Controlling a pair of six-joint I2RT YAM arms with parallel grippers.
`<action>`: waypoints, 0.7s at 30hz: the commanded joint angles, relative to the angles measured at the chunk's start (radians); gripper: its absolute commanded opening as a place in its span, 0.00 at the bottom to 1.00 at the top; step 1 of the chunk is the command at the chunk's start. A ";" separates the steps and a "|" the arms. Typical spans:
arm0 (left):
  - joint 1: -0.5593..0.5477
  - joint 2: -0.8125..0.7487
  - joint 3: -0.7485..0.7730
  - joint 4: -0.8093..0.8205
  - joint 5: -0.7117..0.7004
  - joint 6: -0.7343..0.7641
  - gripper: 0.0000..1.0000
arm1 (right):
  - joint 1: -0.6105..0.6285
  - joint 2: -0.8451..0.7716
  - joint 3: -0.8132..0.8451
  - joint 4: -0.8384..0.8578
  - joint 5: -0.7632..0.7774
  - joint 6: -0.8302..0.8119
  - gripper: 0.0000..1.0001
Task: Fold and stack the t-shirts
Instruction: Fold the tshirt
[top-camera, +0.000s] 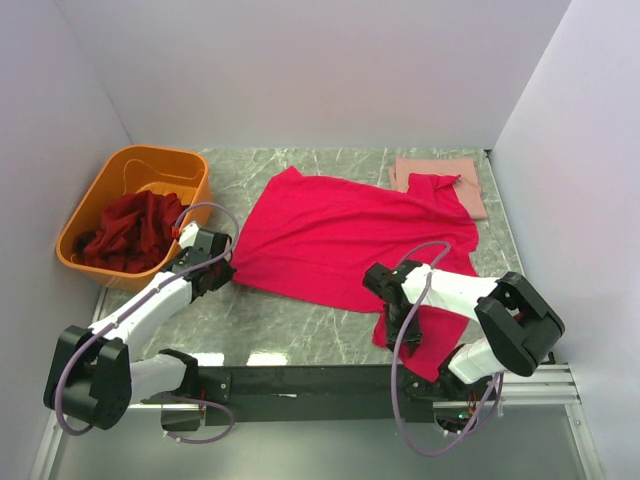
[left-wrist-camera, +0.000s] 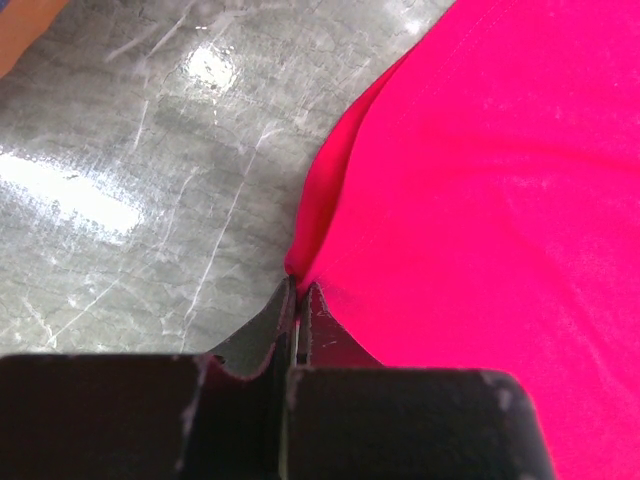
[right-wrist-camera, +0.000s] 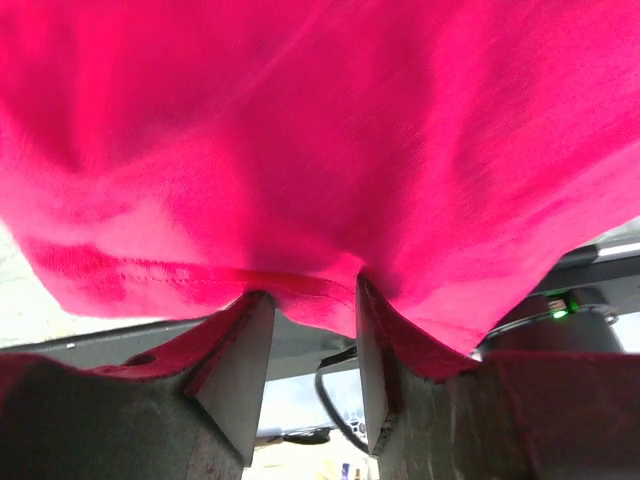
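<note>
Right gripper (right-wrist-camera: 312, 290): jaws part-open, gap visible between them. The hem of the crimson-pink t-shirt (right-wrist-camera: 320, 150) sags into that gap at the tips and is not clamped. Cloth fills everything beyond these jaws.

Left gripper (left-wrist-camera: 298, 292): jaws closed, pinching a corner of the same shirt right at the tips. Cloth spreads ahead and to the right of them; bare marble table (left-wrist-camera: 150, 180) lies ahead and to the left.

The shirt lies spread on the table between the two grippers.

Just beyond the left jaws: orange tub (top-camera: 150, 153) holding dark maroon t-shirts (top-camera: 130, 232).

Far beyond the right jaws: pale salmon t-shirt (top-camera: 455, 172), folded flat, with a crimson sleeve overlapping its near edge.
</note>
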 joint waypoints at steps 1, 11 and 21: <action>0.003 0.014 0.050 0.014 -0.031 0.008 0.01 | -0.053 -0.009 -0.008 0.053 0.111 -0.050 0.37; 0.003 0.030 0.072 -0.112 -0.047 -0.052 0.01 | -0.036 -0.129 0.013 -0.062 -0.014 -0.029 0.00; 0.000 -0.094 0.060 -0.340 -0.047 -0.179 0.01 | 0.016 -0.316 0.044 -0.286 -0.174 -0.037 0.00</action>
